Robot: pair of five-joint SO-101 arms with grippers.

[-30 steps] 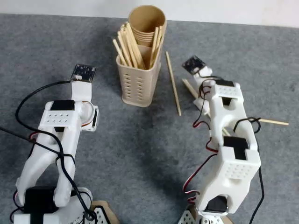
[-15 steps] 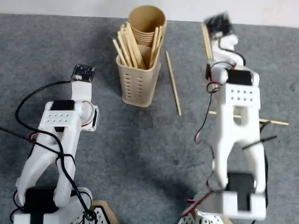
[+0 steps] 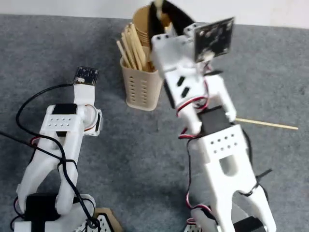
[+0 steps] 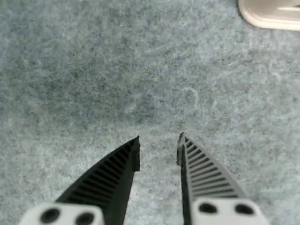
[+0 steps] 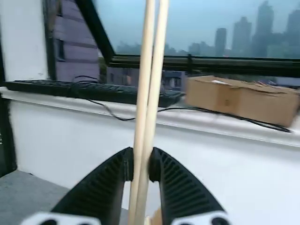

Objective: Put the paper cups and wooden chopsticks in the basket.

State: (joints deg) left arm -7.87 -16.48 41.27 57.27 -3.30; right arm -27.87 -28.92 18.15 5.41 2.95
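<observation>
A beige perforated basket (image 3: 142, 89) stands at the back middle of the grey carpet, holding stacked paper cups (image 3: 142, 21) and several wooden chopsticks (image 3: 130, 46). My right gripper (image 3: 164, 14) hangs high over the basket's rim. In the right wrist view this right gripper (image 5: 140, 157) is shut on two chopsticks (image 5: 152, 70) that stand upright between its fingers. One more chopstick (image 3: 268, 124) lies on the carpet at the right. My left gripper (image 4: 158, 145) is open just above bare carpet, left of the basket, with the basket's corner (image 4: 272, 11) at the view's edge.
The left arm (image 3: 65, 128) stays folded at the left side of the carpet. The right arm (image 3: 217, 145) stretches from the front right toward the basket and covers the carpet beside it. A pale wall edge runs along the back.
My right arm has lifted from the carpet at the right, swung up and left with the chopsticks, and now stands over the basket. The left arm has not moved.
</observation>
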